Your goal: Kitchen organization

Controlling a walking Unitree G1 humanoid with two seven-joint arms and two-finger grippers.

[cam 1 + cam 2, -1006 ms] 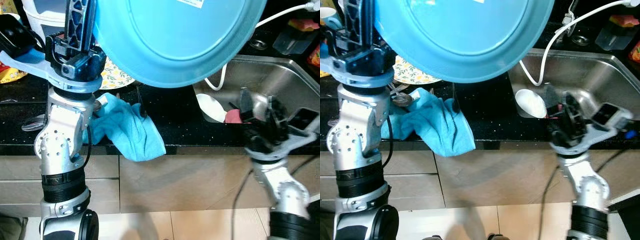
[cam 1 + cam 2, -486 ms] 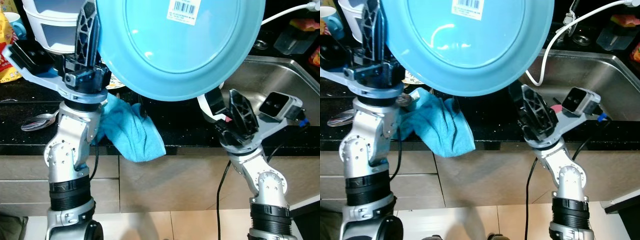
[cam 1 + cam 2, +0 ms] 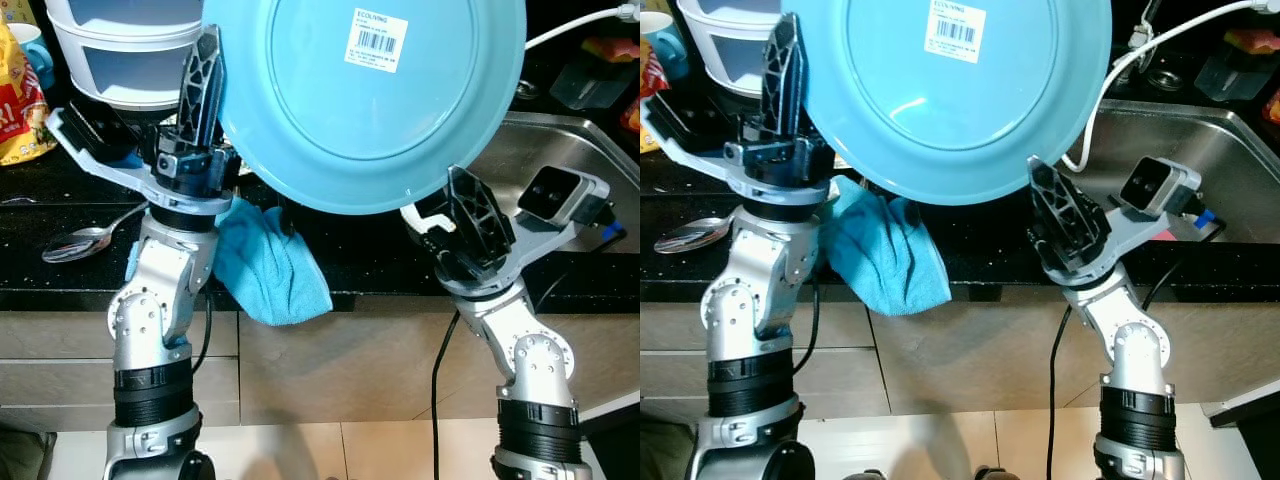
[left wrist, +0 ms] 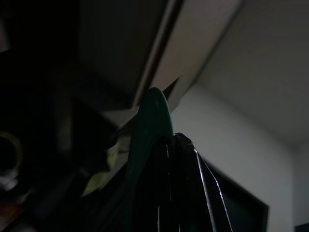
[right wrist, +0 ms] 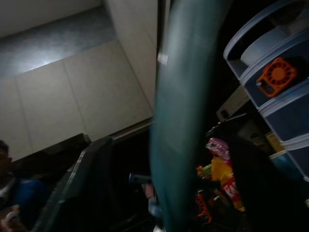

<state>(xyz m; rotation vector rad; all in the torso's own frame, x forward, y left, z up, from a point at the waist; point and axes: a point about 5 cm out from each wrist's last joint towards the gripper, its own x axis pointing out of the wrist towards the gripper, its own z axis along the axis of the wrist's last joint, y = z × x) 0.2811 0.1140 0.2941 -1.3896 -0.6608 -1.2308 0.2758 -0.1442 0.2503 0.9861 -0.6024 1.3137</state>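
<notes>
A large light-blue plate [image 3: 370, 95] with a barcode label [image 3: 375, 40] stands upright in the air above the black counter [image 3: 370, 265]. My left gripper [image 3: 208, 60] points upward and is shut on the plate's left rim. The left wrist view shows that rim [image 4: 152, 125] pinched against the black fingers [image 4: 193, 183]. My right gripper [image 3: 462, 195] sits at the plate's lower right edge. In the right wrist view the plate's rim [image 5: 181, 121] runs between its two spread fingers [image 5: 87, 188], so it is open around the rim.
A blue cloth [image 3: 265, 265] hangs over the counter's front edge below the plate. A spoon [image 3: 85, 240] lies at the left, by stacked white tubs [image 3: 120, 50] and a yellow bag [image 3: 20, 100]. The steel sink [image 3: 560, 150] and a white cable [image 3: 570, 25] are at right.
My right arm rose from the sink and swung left to the plate's lower right rim. The left gripper lowered the plate, bringing its label fully into view.
</notes>
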